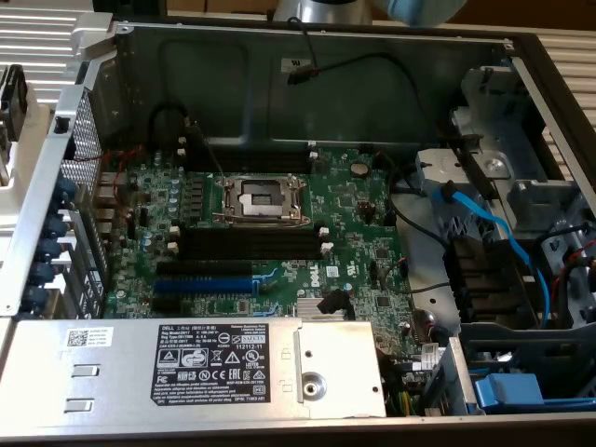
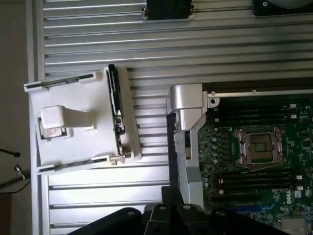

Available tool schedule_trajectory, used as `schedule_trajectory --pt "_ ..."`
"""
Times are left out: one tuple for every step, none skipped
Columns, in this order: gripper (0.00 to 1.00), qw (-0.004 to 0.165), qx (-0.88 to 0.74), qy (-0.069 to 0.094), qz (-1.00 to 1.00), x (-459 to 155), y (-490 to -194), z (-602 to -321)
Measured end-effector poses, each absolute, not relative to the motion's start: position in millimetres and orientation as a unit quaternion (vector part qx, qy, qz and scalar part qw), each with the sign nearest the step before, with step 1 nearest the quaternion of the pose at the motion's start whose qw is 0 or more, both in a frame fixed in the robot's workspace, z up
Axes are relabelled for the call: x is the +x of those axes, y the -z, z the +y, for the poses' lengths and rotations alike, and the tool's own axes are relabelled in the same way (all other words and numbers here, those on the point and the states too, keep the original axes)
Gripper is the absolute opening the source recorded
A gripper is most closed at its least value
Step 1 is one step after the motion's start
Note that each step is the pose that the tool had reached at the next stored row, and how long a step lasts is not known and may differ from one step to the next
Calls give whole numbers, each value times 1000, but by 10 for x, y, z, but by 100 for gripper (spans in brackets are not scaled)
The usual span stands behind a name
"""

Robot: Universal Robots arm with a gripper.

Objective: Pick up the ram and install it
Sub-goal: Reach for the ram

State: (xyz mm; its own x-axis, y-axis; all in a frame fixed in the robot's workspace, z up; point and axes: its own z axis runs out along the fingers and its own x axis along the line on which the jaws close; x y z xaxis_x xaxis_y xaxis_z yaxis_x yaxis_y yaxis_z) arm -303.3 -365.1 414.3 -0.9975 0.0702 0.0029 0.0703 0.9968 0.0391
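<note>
The open computer case (image 1: pixel 307 65) takes most of the exterior view, with the green motherboard (image 1: pixel 354 233) flat on its floor; the black memory slots (image 1: pixel 247 244) beside the processor socket (image 1: pixel 261 197) stand unfilled. Outside the case, on the ridged metal table (image 2: pixel 195 44), sits a white holder (image 2: pixel 78 142); the thin dark strip on edge along one side of it appears to be the ram (image 2: pixel 114 110). The gripper (image 2: pixel 172 215) hangs near the case wall, jaws closed together and holding nothing; the ram is well apart from them, untouched.
</note>
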Motion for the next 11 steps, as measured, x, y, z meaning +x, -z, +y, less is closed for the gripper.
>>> schedule_trajectory --pt "10 1 -35 19 -999 -3123 -4128 -3629" --pt "10 1 -35 17 -999 -3216 -4114 -3608" --pt "10 1 -35 15 -999 -3304 -4102 -3589" --pt "10 1 -35 14 -999 -3400 -4087 -3567" --pt "10 1 -35 13 -999 -3487 -4074 -3546" --pt "10 1 -35 11 -999 -3578 -4058 -3532" --pt "10 1 -35 10 -999 -3669 -4037 -3532" --pt "10 1 -35 9 -999 -3763 -4017 -3532" --pt "10 1 -35 8 -999 -3851 -3996 -3532" --pt "10 1 -35 7 -999 -3946 -3974 -3532" --pt "10 1 -35 6 -999 -4033 -3953 -3532"
